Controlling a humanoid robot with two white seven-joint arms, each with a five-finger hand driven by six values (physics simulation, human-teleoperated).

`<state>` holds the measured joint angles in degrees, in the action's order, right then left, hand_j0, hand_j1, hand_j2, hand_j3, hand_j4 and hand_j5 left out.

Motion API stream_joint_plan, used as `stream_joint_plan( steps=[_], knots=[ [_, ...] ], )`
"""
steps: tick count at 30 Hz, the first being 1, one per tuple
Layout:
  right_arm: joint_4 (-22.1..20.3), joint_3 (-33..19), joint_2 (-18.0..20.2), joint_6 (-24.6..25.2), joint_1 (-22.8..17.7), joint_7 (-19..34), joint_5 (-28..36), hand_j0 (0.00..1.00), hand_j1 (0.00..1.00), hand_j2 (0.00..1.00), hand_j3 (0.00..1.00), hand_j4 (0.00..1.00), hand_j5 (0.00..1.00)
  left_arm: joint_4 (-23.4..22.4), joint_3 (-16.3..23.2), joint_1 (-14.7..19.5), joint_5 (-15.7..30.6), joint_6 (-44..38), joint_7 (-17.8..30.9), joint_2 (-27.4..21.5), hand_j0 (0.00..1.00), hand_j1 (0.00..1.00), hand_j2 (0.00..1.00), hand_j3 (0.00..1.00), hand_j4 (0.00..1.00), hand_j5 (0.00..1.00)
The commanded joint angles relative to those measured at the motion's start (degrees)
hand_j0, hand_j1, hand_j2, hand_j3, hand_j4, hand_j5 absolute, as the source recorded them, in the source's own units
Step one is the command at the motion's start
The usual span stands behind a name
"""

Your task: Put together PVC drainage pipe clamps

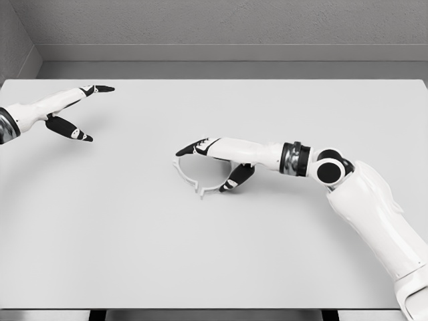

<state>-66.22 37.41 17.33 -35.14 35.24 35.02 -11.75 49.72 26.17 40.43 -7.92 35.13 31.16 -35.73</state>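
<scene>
A thin white PVC clamp ring (pixel 187 175) of two halves lies flat on the white table (pixel 214 254), a little left of centre, with small tabs at their ends. My right hand (pixel 203 168) reaches in from the right and hovers over it. Its fingers (pixel 195 147) stretch across the ring's far side, and its thumb (pixel 235 179) points down by the ring's near right side. The hand is open and the ring still rests on the table. My left hand (pixel 92 112) is at the far left, open and holding nothing, well away from the ring.
The table's far edge meets a grey wall, and its near edge runs along the bottom of the view. My right forearm and elbow (pixel 331 167) cross the right half of the table.
</scene>
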Motion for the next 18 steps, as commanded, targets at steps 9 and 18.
stream_joint_plan(
  steps=[9,18],
  knots=[
    [1.3,0.3,-0.3,0.1,1.0,0.0,0.2,1.00,1.00,1.00,1.00,1.00,1.00,0.0,-0.1,0.0,0.4,-0.1,0.0,-0.1,1.00,1.00,1.00,1.00,1.00,1.00],
    [1.5,0.6,-1.1,0.1,1.4,0.0,0.2,1.00,1.00,1.00,1.00,1.00,1.00,0.0,-0.1,0.0,0.4,-0.1,0.0,0.0,1.00,1.00,1.00,1.00,1.00,1.00]
  ],
)
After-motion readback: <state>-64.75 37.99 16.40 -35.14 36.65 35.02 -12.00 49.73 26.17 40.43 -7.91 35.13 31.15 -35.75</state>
